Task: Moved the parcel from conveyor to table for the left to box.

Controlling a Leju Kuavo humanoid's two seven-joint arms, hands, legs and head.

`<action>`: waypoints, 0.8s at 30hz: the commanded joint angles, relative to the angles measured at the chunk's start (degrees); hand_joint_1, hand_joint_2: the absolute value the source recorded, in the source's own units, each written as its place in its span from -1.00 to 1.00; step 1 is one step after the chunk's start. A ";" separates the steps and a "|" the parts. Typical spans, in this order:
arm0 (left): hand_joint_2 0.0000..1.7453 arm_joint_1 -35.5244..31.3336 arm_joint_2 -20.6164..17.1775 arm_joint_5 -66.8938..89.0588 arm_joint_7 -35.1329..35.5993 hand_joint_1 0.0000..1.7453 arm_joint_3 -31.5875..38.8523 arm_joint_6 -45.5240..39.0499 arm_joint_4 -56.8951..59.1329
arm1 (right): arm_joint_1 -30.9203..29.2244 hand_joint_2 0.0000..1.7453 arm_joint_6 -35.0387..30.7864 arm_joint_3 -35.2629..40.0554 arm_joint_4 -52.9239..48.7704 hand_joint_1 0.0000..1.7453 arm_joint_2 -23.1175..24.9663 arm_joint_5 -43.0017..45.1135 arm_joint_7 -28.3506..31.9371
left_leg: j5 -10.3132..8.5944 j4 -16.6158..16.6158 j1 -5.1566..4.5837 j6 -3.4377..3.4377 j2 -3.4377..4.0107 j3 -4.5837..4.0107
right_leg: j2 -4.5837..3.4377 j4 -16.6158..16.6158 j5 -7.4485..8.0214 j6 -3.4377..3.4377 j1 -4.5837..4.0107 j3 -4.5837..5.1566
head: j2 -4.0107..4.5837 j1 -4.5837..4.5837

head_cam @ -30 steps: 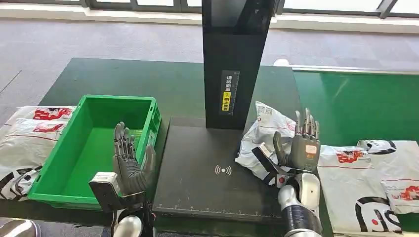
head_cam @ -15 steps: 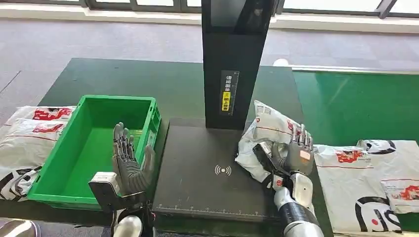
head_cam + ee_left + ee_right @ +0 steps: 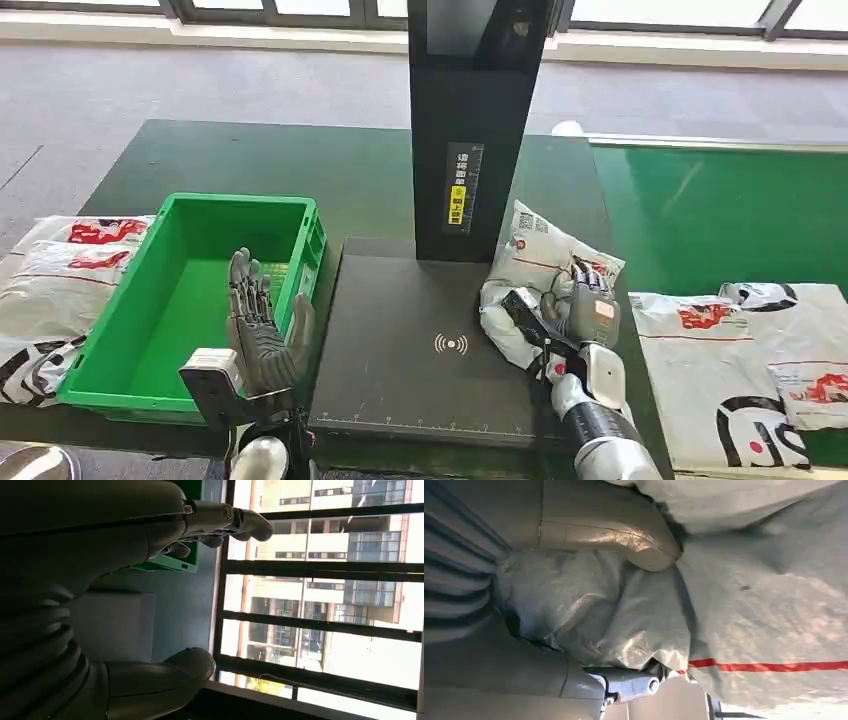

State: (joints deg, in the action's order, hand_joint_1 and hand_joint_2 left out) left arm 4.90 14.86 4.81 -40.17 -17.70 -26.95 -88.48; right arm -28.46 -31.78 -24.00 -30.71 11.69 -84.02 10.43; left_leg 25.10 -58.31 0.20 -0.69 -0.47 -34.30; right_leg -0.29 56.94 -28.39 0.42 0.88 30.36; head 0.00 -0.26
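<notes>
While robot hand grips parcel — green bin bare.

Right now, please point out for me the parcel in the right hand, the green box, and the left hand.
parcel (image 3: 535,262), head view, on its white upper part above the fingers.
green box (image 3: 312,243), head view, on its right wall.
left hand (image 3: 262,340), head view, on the palm.

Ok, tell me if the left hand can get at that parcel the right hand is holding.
Probably yes: left hand is open over the green crate, and only the flat black scanner base lies between it and the parcel in right hand.
</notes>
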 commanded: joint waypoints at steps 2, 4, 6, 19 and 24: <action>1.00 -0.38 1.67 0.09 0.17 -1.00 0.18 0.19 3.28 | 0.23 1.00 1.15 2.62 5.07 1.00 -1.67 -0.14 -0.15 | -0.04 0.09 0.01 0.00 -0.01 0.11 | 0.09 -0.12 0.03 -0.02 -0.02 -0.14 | 0.02 0.00; 1.00 -0.33 1.78 0.10 0.17 -1.00 0.37 0.24 3.23 | 0.67 1.00 1.16 3.05 4.21 1.00 -1.61 0.27 -0.20 | -0.12 0.24 -0.01 0.01 -0.05 0.15 | 0.17 -0.26 0.09 -0.04 0.00 -0.20 | 0.02 0.00; 1.00 -0.27 1.81 0.14 0.17 -1.00 0.41 0.29 3.24 | 0.90 1.00 0.74 3.20 3.70 1.00 -1.54 0.49 -0.20 | -0.07 0.17 0.00 0.01 -0.03 0.24 | 0.13 -0.20 0.04 -0.03 -0.01 -0.27 | 0.02 0.00; 1.00 0.15 2.11 0.41 0.17 -1.00 0.66 0.50 2.98 | 3.10 1.00 -2.24 4.96 -1.44 1.00 -0.45 3.27 1.36 | -0.12 0.26 0.01 0.01 -0.07 0.35 | 0.18 -0.30 0.08 -0.04 -0.02 -0.40 | 0.02 0.00; 1.00 0.63 2.38 0.65 0.17 -1.00 1.02 0.33 2.34 | 6.80 1.00 -7.99 7.87 -11.97 1.00 1.55 9.09 7.11 | -0.04 0.15 -0.02 -0.01 0.00 0.29 | 0.09 -0.14 0.01 -0.04 0.02 -0.30 | 0.00 0.00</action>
State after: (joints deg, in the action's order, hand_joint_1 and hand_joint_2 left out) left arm 4.91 14.88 5.05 -40.17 -17.70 -26.64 -88.39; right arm -27.15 -35.70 -20.54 -32.46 11.72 -79.99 12.90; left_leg 25.10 -58.31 0.21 -0.69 -0.43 -34.02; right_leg -0.30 56.94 -28.38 0.43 0.88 30.08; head 0.00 -0.26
